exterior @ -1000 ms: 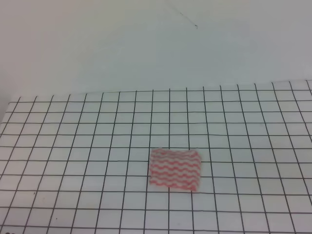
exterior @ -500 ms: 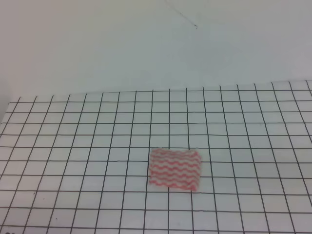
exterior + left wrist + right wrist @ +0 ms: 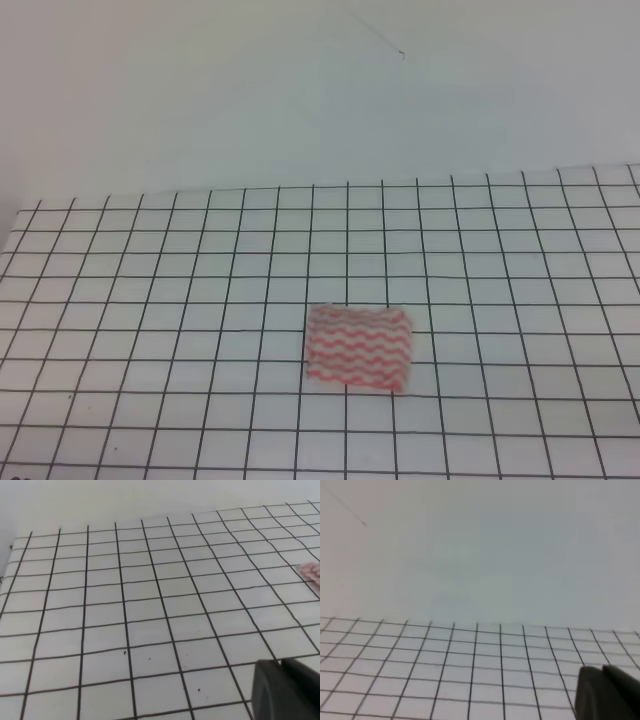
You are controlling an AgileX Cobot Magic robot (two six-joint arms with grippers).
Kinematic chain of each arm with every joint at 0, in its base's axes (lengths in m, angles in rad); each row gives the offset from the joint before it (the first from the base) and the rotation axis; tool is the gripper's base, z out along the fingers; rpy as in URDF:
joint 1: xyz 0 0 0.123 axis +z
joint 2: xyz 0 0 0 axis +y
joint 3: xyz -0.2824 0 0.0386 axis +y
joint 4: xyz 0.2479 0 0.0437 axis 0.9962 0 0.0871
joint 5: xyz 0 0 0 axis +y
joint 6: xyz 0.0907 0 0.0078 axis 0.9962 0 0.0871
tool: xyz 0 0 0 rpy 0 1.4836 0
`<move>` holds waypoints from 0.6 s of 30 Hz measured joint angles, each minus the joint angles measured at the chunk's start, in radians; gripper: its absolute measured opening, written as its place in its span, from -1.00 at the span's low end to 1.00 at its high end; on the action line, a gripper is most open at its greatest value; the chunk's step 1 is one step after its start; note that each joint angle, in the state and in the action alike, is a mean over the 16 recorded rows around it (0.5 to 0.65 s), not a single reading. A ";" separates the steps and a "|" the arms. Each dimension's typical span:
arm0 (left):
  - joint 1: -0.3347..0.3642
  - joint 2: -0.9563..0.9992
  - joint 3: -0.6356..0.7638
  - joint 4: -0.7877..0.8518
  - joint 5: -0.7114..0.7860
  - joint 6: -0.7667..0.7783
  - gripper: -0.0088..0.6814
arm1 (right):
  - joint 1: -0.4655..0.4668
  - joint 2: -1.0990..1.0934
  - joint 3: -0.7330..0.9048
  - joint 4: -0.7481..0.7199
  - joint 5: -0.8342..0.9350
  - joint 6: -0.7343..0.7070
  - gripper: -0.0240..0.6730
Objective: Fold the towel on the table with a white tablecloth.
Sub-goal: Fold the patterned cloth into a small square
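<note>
Towel [image 3: 358, 348] lies compact near the table's [image 3: 150, 300] front edge, seemingly folded; both grippers sit off it, their state untellable, so retreat seems all that remains.

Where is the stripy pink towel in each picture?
Exterior high: the towel lies low, just right of the middle.
Left wrist: only its corner shows at the right edge.
Right wrist: not in it.
Shared landmark: the black grid lines on the tablecloth.

Plain pale wall [image 3: 300, 100] behind, w/ thin crack.
</note>
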 joint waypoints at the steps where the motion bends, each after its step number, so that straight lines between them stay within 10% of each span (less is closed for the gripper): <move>1: 0.000 0.000 0.000 0.000 0.000 0.000 -0.97 | 0.000 -0.005 0.020 -0.032 0.007 0.041 -0.93; 18: 0.000 0.000 0.000 0.000 0.000 0.008 -0.97 | 0.000 -0.032 0.117 -0.149 0.138 0.145 -0.93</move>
